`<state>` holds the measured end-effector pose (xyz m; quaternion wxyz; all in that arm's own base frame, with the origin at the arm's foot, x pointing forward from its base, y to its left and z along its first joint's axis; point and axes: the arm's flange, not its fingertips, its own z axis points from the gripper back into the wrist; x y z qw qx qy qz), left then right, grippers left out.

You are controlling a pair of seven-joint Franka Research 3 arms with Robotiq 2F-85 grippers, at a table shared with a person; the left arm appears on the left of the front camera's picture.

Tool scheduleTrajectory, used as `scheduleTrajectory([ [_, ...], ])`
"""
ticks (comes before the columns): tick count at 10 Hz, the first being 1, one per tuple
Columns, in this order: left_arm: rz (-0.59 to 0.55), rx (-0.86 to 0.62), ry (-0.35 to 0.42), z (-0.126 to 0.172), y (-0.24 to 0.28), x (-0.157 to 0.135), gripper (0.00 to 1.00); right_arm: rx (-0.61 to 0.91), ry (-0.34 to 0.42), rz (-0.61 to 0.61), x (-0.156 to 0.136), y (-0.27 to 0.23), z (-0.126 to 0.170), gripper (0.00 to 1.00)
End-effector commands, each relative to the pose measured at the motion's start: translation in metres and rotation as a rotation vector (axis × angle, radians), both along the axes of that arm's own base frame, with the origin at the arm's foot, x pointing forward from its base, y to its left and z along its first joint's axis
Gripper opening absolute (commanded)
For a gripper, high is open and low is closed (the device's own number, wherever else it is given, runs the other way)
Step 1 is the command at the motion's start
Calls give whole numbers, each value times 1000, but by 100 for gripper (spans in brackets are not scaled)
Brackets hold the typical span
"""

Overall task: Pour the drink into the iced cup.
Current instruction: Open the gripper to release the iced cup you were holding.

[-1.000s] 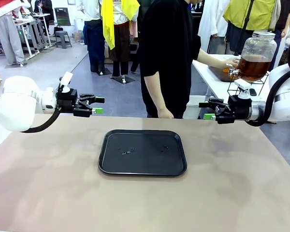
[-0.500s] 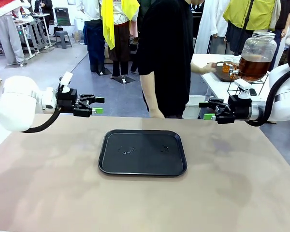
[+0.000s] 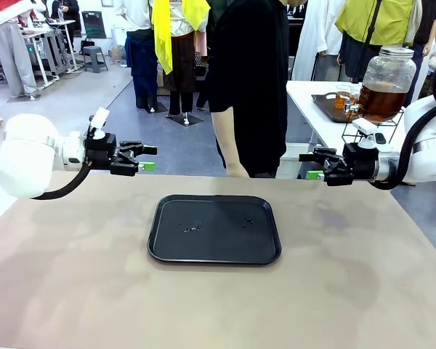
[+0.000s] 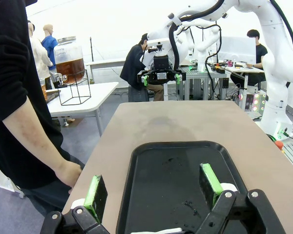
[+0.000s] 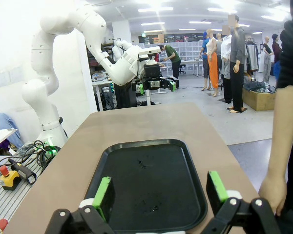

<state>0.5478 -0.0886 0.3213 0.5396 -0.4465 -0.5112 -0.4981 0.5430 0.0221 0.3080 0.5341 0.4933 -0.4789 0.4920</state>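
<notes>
A tan table carries a black tray at its middle. The left gripper and right gripper hover released above the far edge — both empty. The drink sits in a dispenser jar on a white side table, far right — a person stands across the table.

Bright, even indoor light, all three views sharp.
Ceiling strip lights glare white in the right wrist view; the black tray under them takes a soft grey sheen with faint specks, and shadows around the tray on the table are pale and diffuse. Both wrist views bow at the edges; the green pads nearest the lens are slightly soft.
</notes>
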Motion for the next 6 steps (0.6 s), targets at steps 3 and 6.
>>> scheduleTrajectory([
  [3, 2, -1, 8, 3, -1, 2, 100, -1, 9, 4, 1, 2, 4, 100],
  [6, 2, -1, 8, 3, -1, 2, 100, -1, 9, 4, 1, 2, 4, 100],
])
